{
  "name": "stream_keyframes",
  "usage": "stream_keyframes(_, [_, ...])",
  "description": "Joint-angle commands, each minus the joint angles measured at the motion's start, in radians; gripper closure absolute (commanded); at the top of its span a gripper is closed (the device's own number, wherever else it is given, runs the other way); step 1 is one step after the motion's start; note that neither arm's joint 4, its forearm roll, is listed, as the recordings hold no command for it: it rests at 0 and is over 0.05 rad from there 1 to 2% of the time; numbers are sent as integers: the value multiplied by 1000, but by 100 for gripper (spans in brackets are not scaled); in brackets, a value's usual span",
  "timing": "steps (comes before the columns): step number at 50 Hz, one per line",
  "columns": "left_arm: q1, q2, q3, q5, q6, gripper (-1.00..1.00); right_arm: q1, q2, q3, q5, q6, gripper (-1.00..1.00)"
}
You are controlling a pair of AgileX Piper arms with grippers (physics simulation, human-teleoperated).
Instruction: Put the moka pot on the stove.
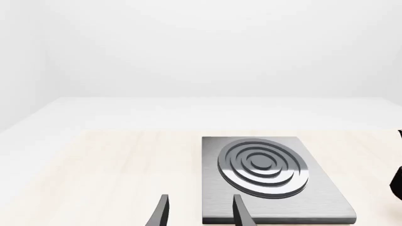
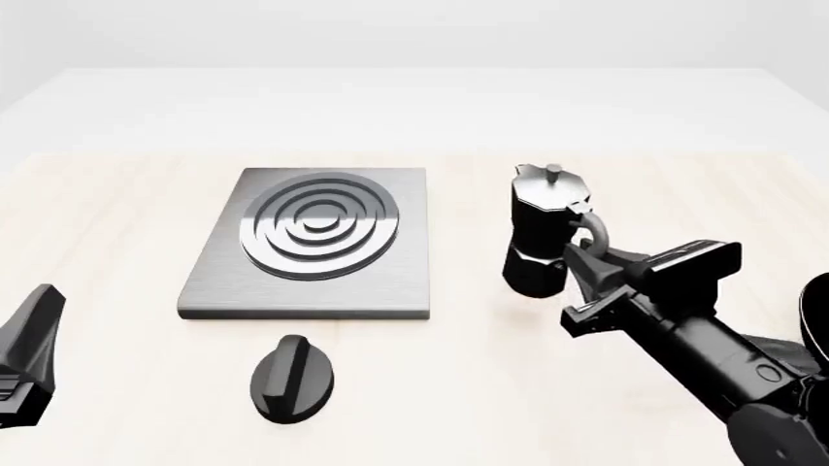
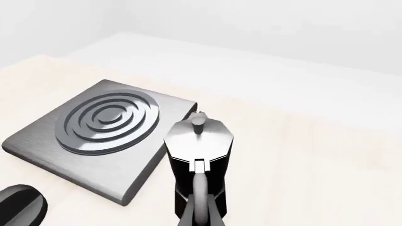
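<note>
The moka pot (image 2: 539, 225), black with a silver lid and knob, stands upright on the table's right half, a short way right of the stove (image 2: 315, 233). My right gripper (image 2: 587, 255) is shut on its curved handle from the near side. In the right wrist view the moka pot (image 3: 198, 146) fills the centre, with the handle running down into the right gripper (image 3: 199, 209) and the stove (image 3: 103, 125) beside it. I cannot tell whether the pot's base touches the table. My left gripper (image 1: 201, 213) is open, empty, well to the left of the stove and in front of it.
A black oval knob (image 2: 294, 377) with a ridge lies on the table just in front of the stove, also seen as the knob (image 3: 19, 207) in the right wrist view. The left gripper (image 2: 26, 354) sits at the front view's lower left corner.
</note>
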Motion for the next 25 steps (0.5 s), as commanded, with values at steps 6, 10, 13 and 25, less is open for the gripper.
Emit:
stream_keyframes(6, [0,0,0,0,0,-100,6,-132,-24,90,-23,100])
stream_keyframes(10, [0,0,0,0,0,-100,2,-164,-37,125,-19,100])
stream_keyframes(13, [0,0,0,0,0,-100,6,-172,-50,144,-20,100])
stream_keyframes(25, [0,0,0,0,0,-100,31,-206,-122,230,-18,100])
